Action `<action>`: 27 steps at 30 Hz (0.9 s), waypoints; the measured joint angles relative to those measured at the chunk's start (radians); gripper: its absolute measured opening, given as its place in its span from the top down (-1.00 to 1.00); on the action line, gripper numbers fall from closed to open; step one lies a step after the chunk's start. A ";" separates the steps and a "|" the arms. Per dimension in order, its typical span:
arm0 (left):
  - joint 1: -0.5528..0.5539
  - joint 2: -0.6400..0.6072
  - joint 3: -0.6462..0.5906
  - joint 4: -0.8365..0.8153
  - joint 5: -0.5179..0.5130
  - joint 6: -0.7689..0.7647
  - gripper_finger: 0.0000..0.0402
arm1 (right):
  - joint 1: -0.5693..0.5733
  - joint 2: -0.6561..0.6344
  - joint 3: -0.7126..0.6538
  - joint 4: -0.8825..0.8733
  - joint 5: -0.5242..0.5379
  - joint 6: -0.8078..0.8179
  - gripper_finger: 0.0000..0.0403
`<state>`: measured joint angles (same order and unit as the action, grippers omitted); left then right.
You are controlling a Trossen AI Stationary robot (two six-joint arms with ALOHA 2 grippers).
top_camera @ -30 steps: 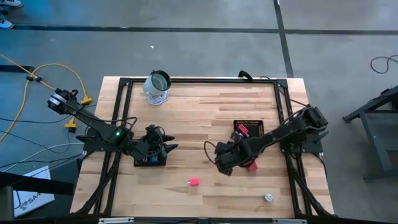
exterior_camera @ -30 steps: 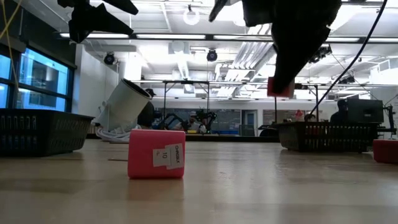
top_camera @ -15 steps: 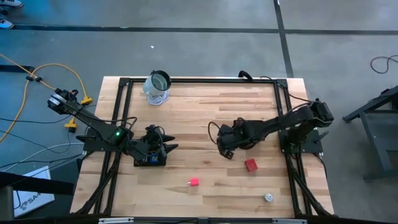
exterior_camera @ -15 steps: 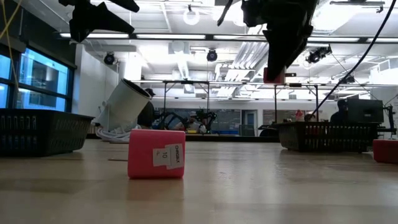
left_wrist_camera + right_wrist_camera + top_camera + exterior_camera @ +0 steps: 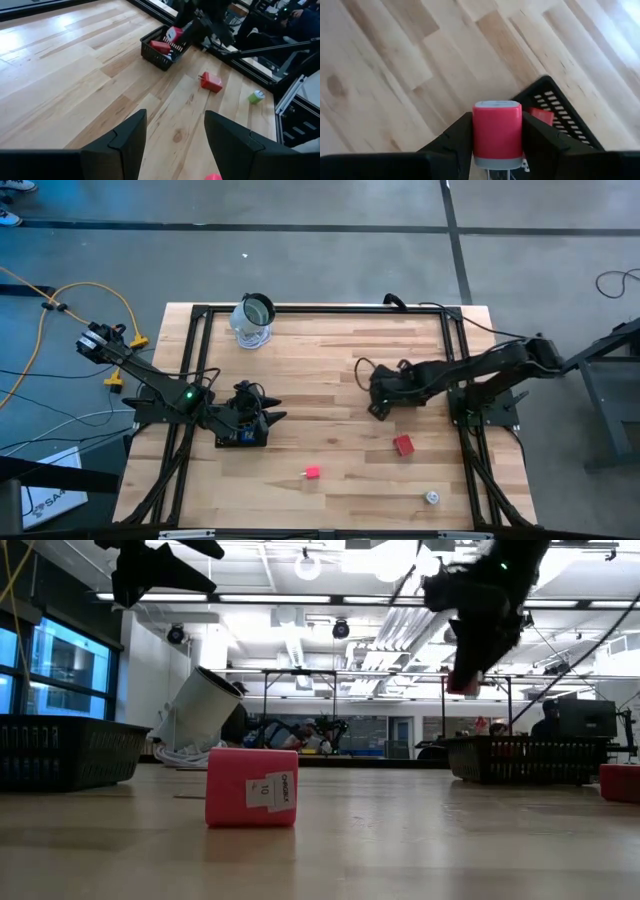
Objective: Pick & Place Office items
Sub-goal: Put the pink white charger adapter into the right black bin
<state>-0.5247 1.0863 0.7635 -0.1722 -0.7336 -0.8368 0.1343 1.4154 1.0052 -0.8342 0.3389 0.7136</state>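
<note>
The right gripper squeezes a red block in the air, by the mesh tray at three o'clock on the table. The block could slip and miss. The left gripper waits open at nine o'clock.

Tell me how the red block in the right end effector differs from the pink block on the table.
The red block is held off the table between the right end effector's fingers, near the black mesh tray; the pink block rests on the wood, untouched. The red block has pale grey end caps; the pink block carries a small white label. Both are small, boxy and reddish.
</note>
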 joint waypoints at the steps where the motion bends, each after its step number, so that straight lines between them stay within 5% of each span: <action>1: 0.000 0.000 0.000 0.000 0.000 0.000 0.03 | -0.006 -0.023 -0.032 0.019 -0.001 0.005 0.34; 9: 0.000 0.000 -0.001 0.003 0.000 0.000 0.03 | -0.026 -0.133 -0.211 0.120 -0.024 0.045 0.33; 27: 0.000 0.000 -0.001 0.002 0.000 0.000 0.03 | -0.026 -0.136 -0.256 0.016 0.066 0.222 0.33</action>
<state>-0.5247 1.0863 0.7628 -0.1703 -0.7338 -0.8370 0.1085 1.2789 0.7497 -0.8181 0.4051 0.9361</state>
